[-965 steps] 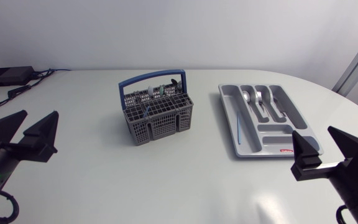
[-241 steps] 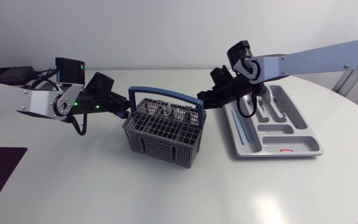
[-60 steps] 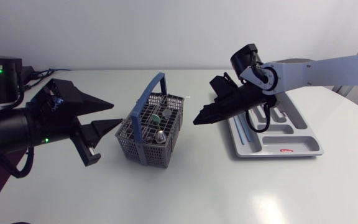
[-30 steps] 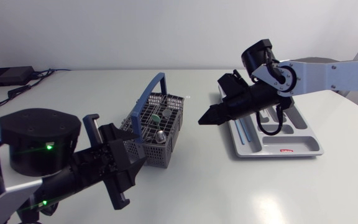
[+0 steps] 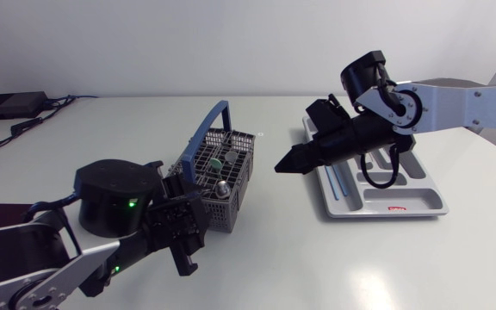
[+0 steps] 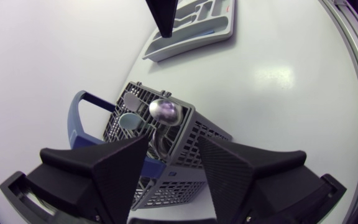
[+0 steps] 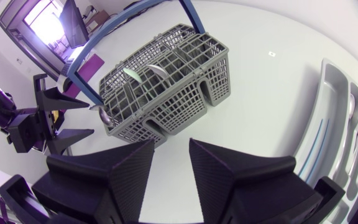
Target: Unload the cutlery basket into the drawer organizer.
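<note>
Head view: cutlery basket [image 5: 218, 176] stands on the worktop [image 5: 300, 258], left of centre, turned at an angle to the worktop edge, with its blue handle [image 5: 207, 138] raised. We see cutlery in its compartments; one spoon [image 6: 165, 111] stands bowl-up at the corner towards the drawer organizer [image 5: 403, 194].

The drawer organizer lies flat at the right, well apart from the basket. Some cutlery lies in its far compartments [image 7: 353, 112], and two thin blue sticks lie in the long left compartment.

Left end effector [image 5: 188, 241]: at the near-left of the basket, close to its near wall. In the left wrist view its fingers stand apart with nothing clamped; the basket shows ahead of and below them. We cannot tell whether anything touches.

Right end effector [image 5: 281, 164]: raised over the worktop between the basket and the organizer, pointing left towards the basket. In the right wrist view its fingers show a narrow gap and hold nothing; the basket lies ahead, the organizer beside it.
</note>
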